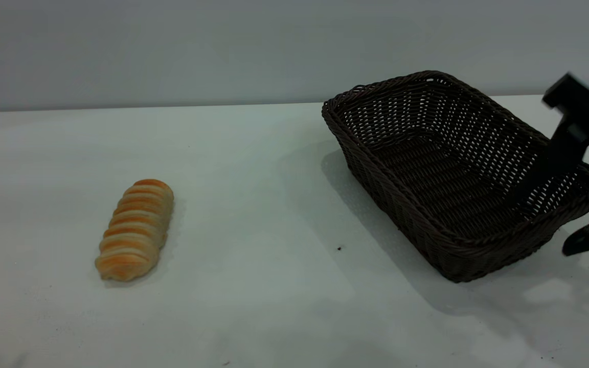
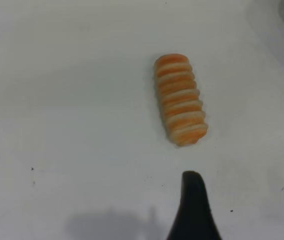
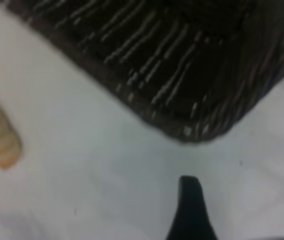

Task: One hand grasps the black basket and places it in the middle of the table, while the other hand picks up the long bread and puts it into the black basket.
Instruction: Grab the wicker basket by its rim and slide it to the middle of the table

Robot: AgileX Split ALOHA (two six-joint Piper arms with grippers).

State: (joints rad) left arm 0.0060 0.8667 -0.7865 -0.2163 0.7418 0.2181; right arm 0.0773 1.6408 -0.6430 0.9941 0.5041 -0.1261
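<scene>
The black basket (image 1: 458, 168) stands on the table (image 1: 274, 204) at the right, and its corner fills the upper part of the right wrist view (image 3: 182, 75). The long bread (image 1: 135, 229) lies on the table at the left, far from the basket. My right gripper (image 1: 547, 220) is open at the basket's right end, one finger in front of the rim and one low beside the outer wall. It holds nothing. The left arm is out of the exterior view. In its wrist view one finger (image 2: 194, 210) hovers over the table just short of the bread (image 2: 180, 99), holding nothing.
A pale wall runs behind the table's far edge (image 1: 146, 107). A broad stretch of bare tabletop (image 1: 264, 240) lies between bread and basket, with a tiny dark speck (image 1: 339, 249).
</scene>
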